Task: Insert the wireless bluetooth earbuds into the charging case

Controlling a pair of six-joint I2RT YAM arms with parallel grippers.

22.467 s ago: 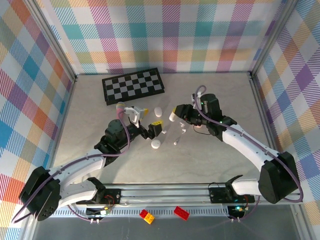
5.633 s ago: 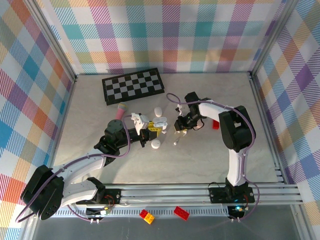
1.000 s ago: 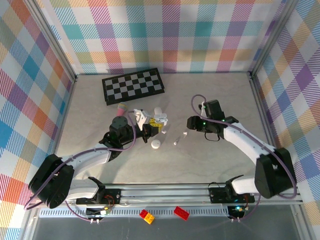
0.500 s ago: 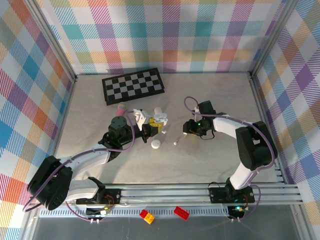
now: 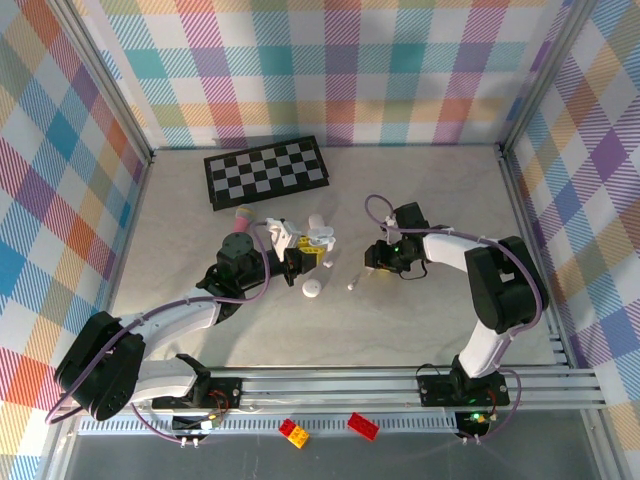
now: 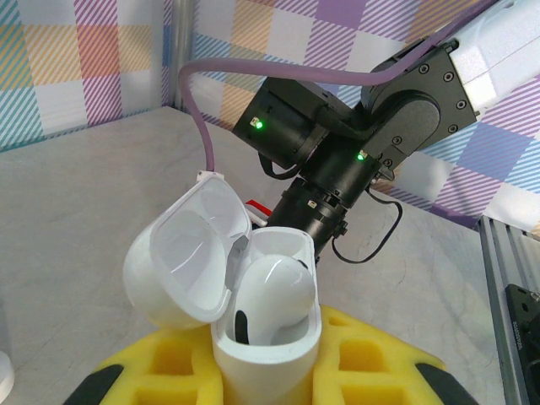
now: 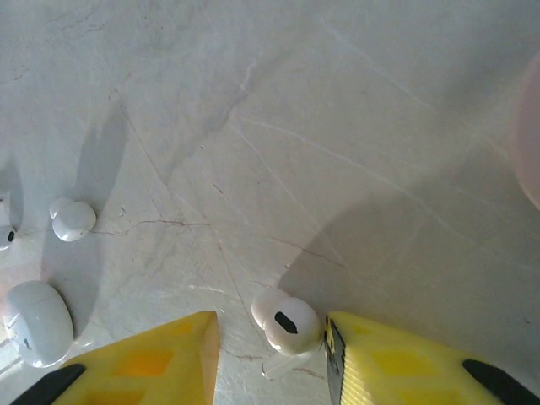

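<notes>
You are at the pick-up step. Yr right end effector (image 7: pixel 270 342) stands half-wide low over the table (image 7: pixel 354 126), one finger each side of a loose earbud (image 7: pixel 287 323), not clamped yet. Next move, I judge: close gently, lift, bring it to the free slot; the bud is tiny & glossy, so align with care. Further out, the left end effector (image 5: pixel 300 258) grips tight the open charging case (image 6: pixel 181 266), with a seated bud (image 6: pixel 272 287) inside. Count: 3 buds for sure, incl. a second loose bud (image 7: pixel 72 219); 2 white cases for sure, incl. a closed case (image 7: pixel 38 323).

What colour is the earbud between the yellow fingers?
White earbud; clearest in the right wrist view.
</notes>
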